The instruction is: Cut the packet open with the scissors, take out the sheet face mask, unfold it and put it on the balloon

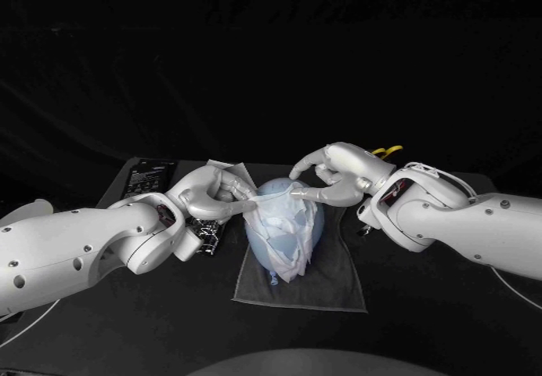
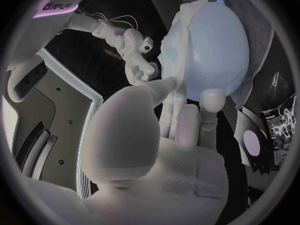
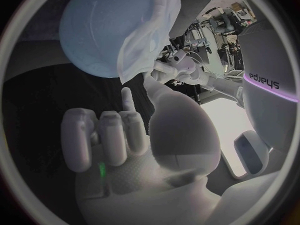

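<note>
As the left hand pinched the sheet mask [image 1: 291,239] over the balloon [image 1: 275,188] and the right thumb touched it, uneven pulling risked tearing it. The balloon could also roll.

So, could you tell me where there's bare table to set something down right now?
Bare table lies right of the grey cloth, near the robot, and in front of the cloth's near edge. It is crowded round the balloon, where the left robot hand holds the mask and the right robot hand's thumb touches it; the packet takes the far left corner.
</note>
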{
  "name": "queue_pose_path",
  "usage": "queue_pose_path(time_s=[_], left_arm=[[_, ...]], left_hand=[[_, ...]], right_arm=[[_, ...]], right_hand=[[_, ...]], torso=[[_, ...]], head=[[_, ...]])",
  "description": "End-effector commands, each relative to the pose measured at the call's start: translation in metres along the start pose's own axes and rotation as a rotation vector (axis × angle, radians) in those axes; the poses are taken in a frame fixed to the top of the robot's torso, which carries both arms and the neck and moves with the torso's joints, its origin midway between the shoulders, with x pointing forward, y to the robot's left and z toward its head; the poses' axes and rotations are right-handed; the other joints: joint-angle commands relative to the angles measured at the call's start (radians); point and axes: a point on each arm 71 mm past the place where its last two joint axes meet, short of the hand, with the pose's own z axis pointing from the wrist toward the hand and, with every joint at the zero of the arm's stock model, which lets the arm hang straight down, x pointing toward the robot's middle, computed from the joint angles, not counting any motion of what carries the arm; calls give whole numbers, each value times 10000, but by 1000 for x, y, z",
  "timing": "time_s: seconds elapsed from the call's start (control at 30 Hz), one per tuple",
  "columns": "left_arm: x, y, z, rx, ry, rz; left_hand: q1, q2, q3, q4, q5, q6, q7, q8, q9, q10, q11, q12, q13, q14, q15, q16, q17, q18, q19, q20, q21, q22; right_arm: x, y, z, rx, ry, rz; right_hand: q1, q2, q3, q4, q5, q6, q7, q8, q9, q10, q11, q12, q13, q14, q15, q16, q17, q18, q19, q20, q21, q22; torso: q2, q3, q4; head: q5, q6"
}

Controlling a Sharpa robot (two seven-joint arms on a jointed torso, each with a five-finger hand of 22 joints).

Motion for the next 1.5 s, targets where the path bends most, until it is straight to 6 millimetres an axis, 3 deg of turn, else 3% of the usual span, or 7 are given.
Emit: queue_pose_path(time_s=[0.03, 0.3, 0.77, 1.1, 1.2, 1.37, 1.5], left_arm=[[1, 0, 0, -62, 74, -285], [1, 0, 1, -87, 66, -340], [1, 1, 1, -183, 60, -467], [0, 1, 0, -243, 46, -561], [1, 1, 0, -249, 51, -587], [1, 1, 0, -257, 50, -608], [1, 1, 0, -263, 48, -622]], left_hand=[[-167, -1, 148, -186, 38, -127, 24, -116, -66, -93, 20, 84, 85, 64, 40, 39, 22, -40, -73, 21, 76, 22], [-352, 40, 290, -445, 35, -321, 79, -246, -124, -184, 65, 202, 207, 74, 77, 49, 51, -40, -93, 53, 120, 46], [-544, 53, 438, -765, 36, -583, 133, -441, -215, -242, 110, 384, 361, 154, 115, 112, 227, -36, -122, 90, 172, 69], [-648, 49, 541, -926, 38, -688, 154, -539, -269, -264, 126, 501, 446, 184, 130, 140, 303, -36, -132, 105, 210, 92], [-671, 47, 557, -949, 38, -698, 158, -550, -275, -269, 129, 521, 461, 187, 133, 144, 312, -37, -130, 108, 219, 100], [-681, 47, 564, -958, 38, -700, 159, -554, -277, -270, 130, 530, 467, 190, 134, 146, 319, -37, -131, 109, 222, 103], [-705, 45, 570, -969, 37, -697, 163, -556, -280, -273, 131, 546, 478, 190, 136, 147, 319, -38, -131, 111, 226, 107]], right_arm=[[3, -5, -3, 477, 670, 362], [3, -8, -3, 628, 807, 355], [0, -10, 5, 819, 111, 423], [2, -11, 9, 905, 281, 390], [4, -11, 10, 861, 467, 375], [6, -9, 10, 770, 732, 310], [7, -9, 11, 712, 860, 281]], right_hand=[[-22, -50, -82, 5, 20, -71, 10, -54, -18, 1042, 48, 34, 2630, 1061, 89, 40, 2626, 69, 635, 93, -47, 2338], [202, -25, -167, -32, 22, -52, 24, -98, -16, 1042, 65, 34, 2630, 1061, 110, 40, 2626, 68, 642, 139, -28, 2344], [560, 426, -129, 22, 23, 94, 31, -156, -8, 1042, 72, 34, 2630, 1061, 123, 40, 2626, 48, 689, 190, 78, 2376], [926, 508, -62, -136, 23, 169, 19, -209, -16, 1042, 61, 34, 2630, 1061, 115, 40, 2626, 57, 676, 193, 47, 2366], [1191, 610, 51, -277, 24, 404, -59, -117, 25, 1042, 0, 34, 2630, 1061, 81, 40, 2626, 52, 686, 180, 71, 2373], [1796, 887, 438, -690, 26, 1095, -381, 249, 182, 1042, -271, 34, 2630, 1061, -130, 40, 2626, 47, 701, 36, 109, 2384], [1873, 942, 589, -859, 26, 1402, -579, 488, 300, 1042, -444, 34, 2630, 1061, -291, 40, 2626, 41, 713, -113, 134, 2392]], torso=[[0, 1, 0], [-3, 1, 7], [15, -4, 10], [11, 3, -2], [14, 3, -2], [-2, -1, 6], [-9, 0, 11]], head=[[4, -26], [-14, -9], [-37, 38], [-39, -8], [-42, -11], [-40, -57], [-42, -59]])
